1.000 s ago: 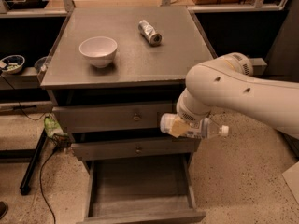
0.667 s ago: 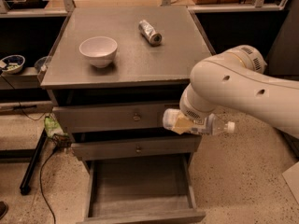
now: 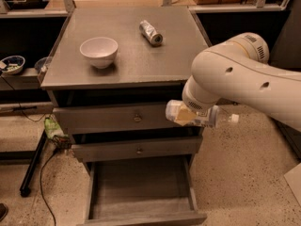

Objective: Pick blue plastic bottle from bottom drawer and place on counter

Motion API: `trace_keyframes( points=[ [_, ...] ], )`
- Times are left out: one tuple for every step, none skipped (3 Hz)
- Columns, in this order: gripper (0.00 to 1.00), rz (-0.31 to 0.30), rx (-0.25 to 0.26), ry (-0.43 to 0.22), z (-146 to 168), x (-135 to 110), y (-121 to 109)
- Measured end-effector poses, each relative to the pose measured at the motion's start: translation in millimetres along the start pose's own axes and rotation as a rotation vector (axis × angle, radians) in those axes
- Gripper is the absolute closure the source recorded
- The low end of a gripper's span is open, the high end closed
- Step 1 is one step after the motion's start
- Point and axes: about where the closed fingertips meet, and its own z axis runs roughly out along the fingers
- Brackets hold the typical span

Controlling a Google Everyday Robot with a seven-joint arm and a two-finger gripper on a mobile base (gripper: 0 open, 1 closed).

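1. The bottom drawer (image 3: 141, 187) is pulled out fully, nearest the camera, and its flat grey floor is in view.
2. The middle drawer (image 3: 108, 150) and top drawer (image 3: 103, 119) are pushed in, each with a small round knob.
3. The gripper (image 3: 188, 116) sits at the right front corner of the cabinet, level with the top drawer and mostly tucked under the big white arm (image 3: 240, 74).
4. The claw is clenched on the blue plastic bottle (image 3: 207, 120). A yellowish finger crosses the bottle's body, and the gap is as wide as the bottle.
5. The bottle is held in the air lying sideways. Its base end is toward the drawer front and its white cap (image 3: 233, 119) points right, over the speckled floor (image 3: 244, 173). It is above the bottom drawer and below the counter's level.
6. The counter (image 3: 136, 69) is a grey square top.
7. A white bowl (image 3: 99, 52) stands upright on the counter at left centre.
8. A silver can (image 3: 150, 32) lies on its side toward the back right of the counter, well apart from the bowl.
9. A small dish (image 3: 11, 64) sits on the dark shelf at far left.
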Motion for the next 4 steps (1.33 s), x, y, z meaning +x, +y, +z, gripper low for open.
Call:
trace_keyframes(
  points=[
    [1.0, -0.017, 0.06, -0.005, -28, -18, -26],
    [1.0, -0.044, 0.094, -0.047, -54, -56, -77],
    [1.0, -0.047, 0.107, -0.059, -61, -60, -82],
    [1.0, -0.034, 0.098, -0.07, -59, -59, -85]
  ],
)
